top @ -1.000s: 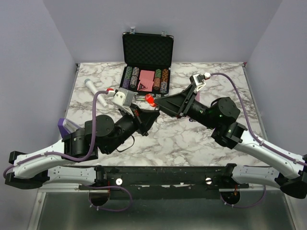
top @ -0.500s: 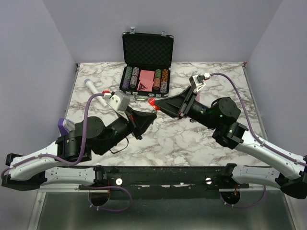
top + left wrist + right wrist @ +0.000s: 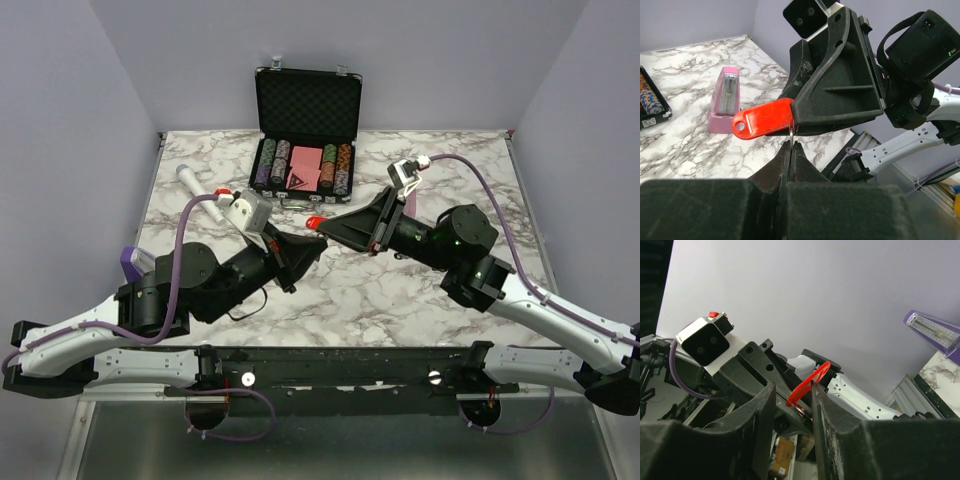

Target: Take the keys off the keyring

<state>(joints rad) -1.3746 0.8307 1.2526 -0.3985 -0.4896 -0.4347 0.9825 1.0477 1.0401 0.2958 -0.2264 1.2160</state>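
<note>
The keyring (image 3: 765, 117), a bright red oval tag, hangs in the air between the two arms, above the middle of the table (image 3: 316, 221). A tiny silver piece, the keys (image 3: 790, 132), sits at its end. My left gripper (image 3: 791, 144) is shut on that silver piece from below. My right gripper (image 3: 793, 387) straddles the red keyring (image 3: 810, 382). Its jaws stand apart: one finger (image 3: 816, 392) touches the tag, while a gap shows at the other finger. In the top view both grippers' tips meet at the keyring, left gripper (image 3: 322, 244), right gripper (image 3: 326, 229).
An open black case (image 3: 306, 120) with poker chips and pink cards stands at the back. A pink metronome (image 3: 726, 97) sits on the marble behind the right arm. A purple metronome (image 3: 133, 262) is at the left edge, and a microphone (image 3: 195, 185) lies back left.
My right gripper's jaws have narrowed around the red keyring and shifted slightly left and nearer. The left arm drew back a little, still shut on the silver piece.
</note>
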